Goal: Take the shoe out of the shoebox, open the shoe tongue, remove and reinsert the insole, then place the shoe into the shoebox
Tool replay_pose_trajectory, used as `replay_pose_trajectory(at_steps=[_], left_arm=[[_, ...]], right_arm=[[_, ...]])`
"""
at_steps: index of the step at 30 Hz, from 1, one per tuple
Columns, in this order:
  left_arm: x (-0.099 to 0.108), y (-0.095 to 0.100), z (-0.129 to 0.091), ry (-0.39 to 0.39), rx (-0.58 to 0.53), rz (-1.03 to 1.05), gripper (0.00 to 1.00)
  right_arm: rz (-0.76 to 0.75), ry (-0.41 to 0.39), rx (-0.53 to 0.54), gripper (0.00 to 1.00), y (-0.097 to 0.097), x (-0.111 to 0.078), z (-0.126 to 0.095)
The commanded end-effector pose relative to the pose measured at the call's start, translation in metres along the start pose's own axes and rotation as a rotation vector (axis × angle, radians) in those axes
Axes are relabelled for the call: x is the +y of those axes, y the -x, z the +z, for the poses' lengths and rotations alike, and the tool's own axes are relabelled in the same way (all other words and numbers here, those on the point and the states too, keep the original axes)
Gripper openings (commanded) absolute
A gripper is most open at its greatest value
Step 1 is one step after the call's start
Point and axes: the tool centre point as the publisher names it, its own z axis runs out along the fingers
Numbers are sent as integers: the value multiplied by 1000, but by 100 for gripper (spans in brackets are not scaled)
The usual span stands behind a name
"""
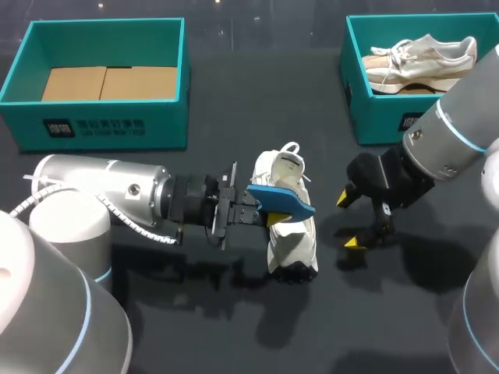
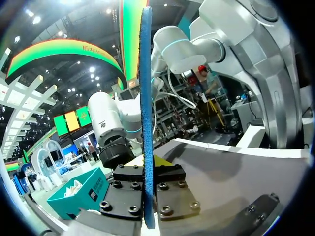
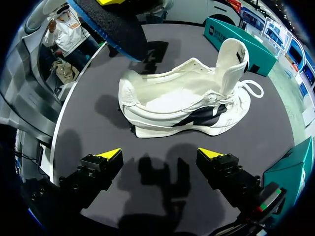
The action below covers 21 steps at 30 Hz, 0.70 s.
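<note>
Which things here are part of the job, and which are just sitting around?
Job: shoe on the table; blue insole, held in the left hand; open right hand; empty box, likely the shoe's.
Idle: other box; second shoe in it.

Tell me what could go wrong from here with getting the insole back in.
1. The left gripper pinches the blue insole at one end only, with the rest hanging free over the white shoe. It may bend or slip when pushed in.
2. The right gripper stands open beside the shoe and does not touch it, so the unheld shoe may slide or tip under the push.
</note>
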Motion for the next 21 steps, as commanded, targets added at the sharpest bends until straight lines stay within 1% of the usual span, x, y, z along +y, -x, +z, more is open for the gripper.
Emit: replay_pose_trajectory(at_steps=[1,5,12,19,21], left_arm=[[7,0,8,-22,9,7,0],[14,1,9,-10,5,19,0],[24,8,6,-13,-9,33,0],[34,11,5,-12,0,33,0],[36,12,5,10,-2,77,0]], right_arm=[[15,-69,-12,100,8,11,10],[30,-74,-9,100,12,16,19],[54,-66,-1,100,12,27,23],[82,-56,-3,100,11,27,24],[91,-50,-3,100,10,27,24]])
